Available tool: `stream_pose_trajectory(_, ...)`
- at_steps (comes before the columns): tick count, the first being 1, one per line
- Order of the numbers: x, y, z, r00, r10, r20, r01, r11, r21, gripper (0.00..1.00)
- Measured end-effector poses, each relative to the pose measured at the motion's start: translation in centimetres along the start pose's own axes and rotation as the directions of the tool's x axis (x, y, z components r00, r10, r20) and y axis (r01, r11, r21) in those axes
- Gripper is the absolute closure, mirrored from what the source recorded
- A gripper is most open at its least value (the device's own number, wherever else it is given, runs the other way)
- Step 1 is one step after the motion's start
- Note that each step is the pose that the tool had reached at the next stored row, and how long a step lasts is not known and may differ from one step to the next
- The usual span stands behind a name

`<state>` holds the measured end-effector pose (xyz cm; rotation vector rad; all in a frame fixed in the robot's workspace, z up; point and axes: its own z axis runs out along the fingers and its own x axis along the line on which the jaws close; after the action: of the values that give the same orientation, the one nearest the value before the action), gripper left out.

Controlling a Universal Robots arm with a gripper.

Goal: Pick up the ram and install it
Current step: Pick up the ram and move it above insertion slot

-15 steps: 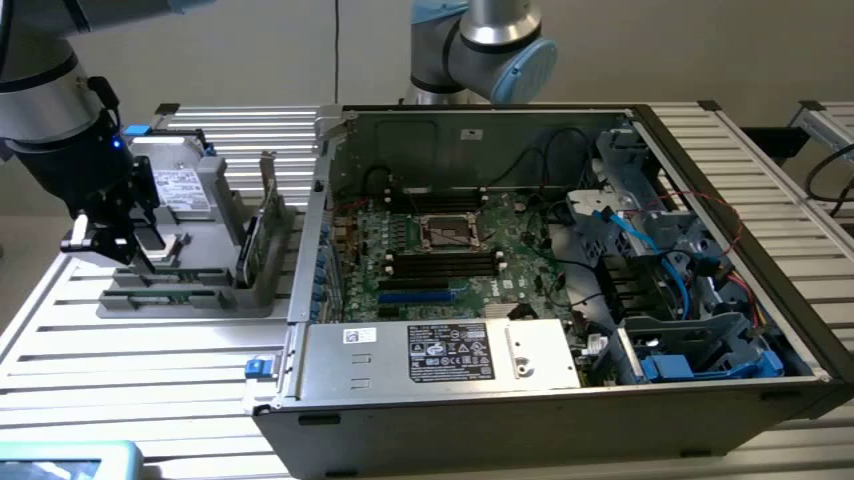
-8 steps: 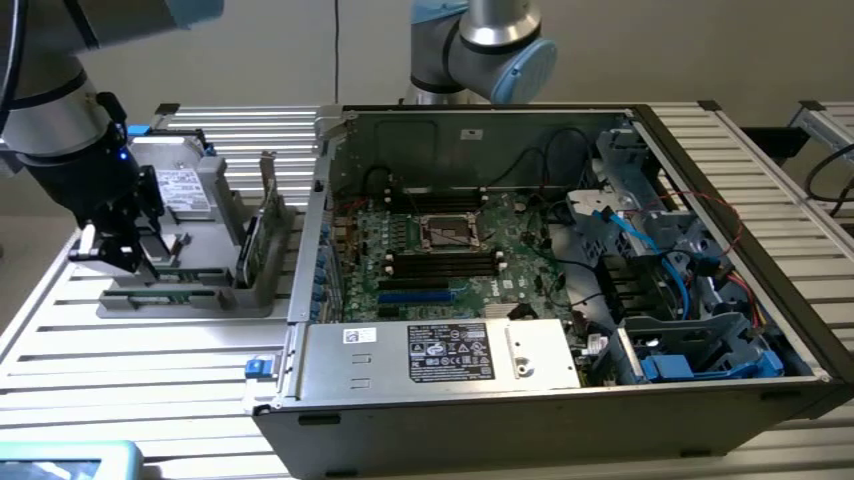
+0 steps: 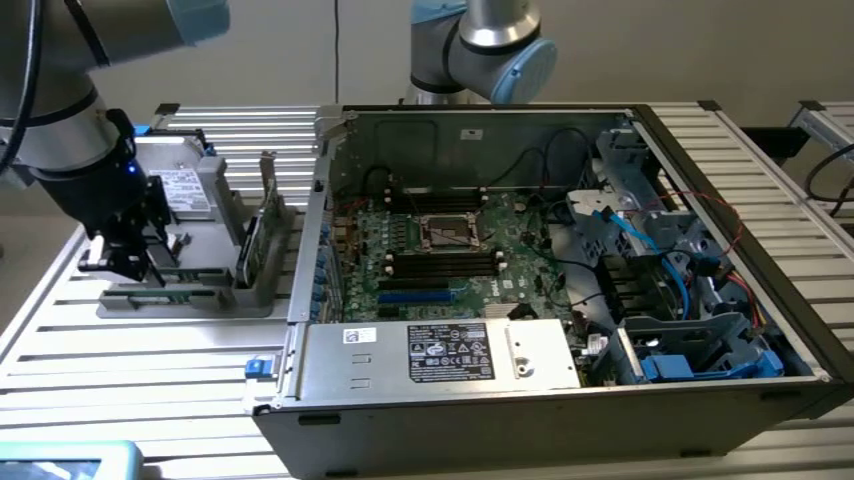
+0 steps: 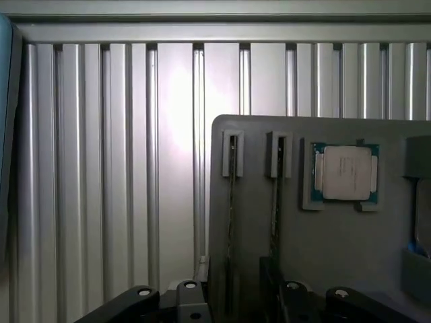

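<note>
tabletop [image 3: 134, 350]: slatted metal, carries everything in your scene.
computer case [image 3: 441, 420]: lies open, at the exterior view's right of the tray, just beside it.
arm [image 3: 67, 140]: yours comes in from the exterior view's upper left and points down over the tray.
motherboard [image 3: 441, 250]: green, faces up inside the case.
tray [image 3: 187, 300]: grey fixture on the tabletop.
gripper [image 3: 123, 265]: hangs low over the tray, at the exterior view's left of the ram. It stands partly open and grips nothing.
ram [image 3: 276, 225]: two green sticks on edge in the tray's slots, side by side, not yet in the case.
processor [image 4: 345, 173]: square silver chip, flat in a tray pocket near the ram slots.
</note>
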<state>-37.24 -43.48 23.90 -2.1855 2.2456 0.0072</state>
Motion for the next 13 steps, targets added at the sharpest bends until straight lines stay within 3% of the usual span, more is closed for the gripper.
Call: stream_pose_trajectory(13, 0.0, -0.01, 2.37, 0.9999, 0.014, 0.0047, -0.014, 0.9999, -0.0001, 0.58)
